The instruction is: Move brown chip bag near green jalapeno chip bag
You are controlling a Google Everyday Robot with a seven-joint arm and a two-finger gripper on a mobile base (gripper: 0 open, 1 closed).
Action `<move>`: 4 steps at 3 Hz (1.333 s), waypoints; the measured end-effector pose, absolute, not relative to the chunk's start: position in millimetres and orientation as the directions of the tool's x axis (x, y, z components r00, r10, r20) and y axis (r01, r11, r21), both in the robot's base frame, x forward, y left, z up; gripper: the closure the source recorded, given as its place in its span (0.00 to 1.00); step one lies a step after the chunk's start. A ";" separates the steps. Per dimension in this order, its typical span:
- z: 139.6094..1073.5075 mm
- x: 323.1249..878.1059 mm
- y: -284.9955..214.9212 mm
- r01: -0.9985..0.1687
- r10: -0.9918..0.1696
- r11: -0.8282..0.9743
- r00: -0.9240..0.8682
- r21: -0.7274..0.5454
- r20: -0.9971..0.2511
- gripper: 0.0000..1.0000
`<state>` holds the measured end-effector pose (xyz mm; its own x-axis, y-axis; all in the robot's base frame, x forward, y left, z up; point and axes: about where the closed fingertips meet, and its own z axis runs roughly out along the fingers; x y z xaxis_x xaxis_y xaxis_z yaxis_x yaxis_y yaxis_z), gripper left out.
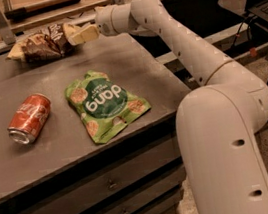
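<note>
The brown chip bag lies crumpled at the far left of the grey table. The green jalapeno chip bag lies flat near the table's front right, well apart from the brown bag. My gripper reaches in from the right at the table's far edge. Its tip is at the brown bag's right end and overlaps it in the camera view. I cannot tell if it holds the bag.
A red soda can lies on its side left of the green bag. A wooden shelf with metal rails runs behind the table. My arm spans the table's right side. Drawers sit under the tabletop.
</note>
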<state>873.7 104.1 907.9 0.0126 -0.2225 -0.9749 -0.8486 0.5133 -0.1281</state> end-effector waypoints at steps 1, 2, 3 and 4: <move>905.2 881.3 123.1 -0.867 -0.205 0.487 0.003 -0.104 -0.979 0.00; 894.1 889.1 133.3 -0.872 -0.218 0.486 -0.051 -0.063 -0.975 0.00; 886.7 892.2 136.1 -0.873 -0.229 0.486 -0.082 -0.041 -0.970 0.00; 879.4 895.1 141.0 -0.876 -0.226 0.482 -0.102 -0.021 -0.969 0.12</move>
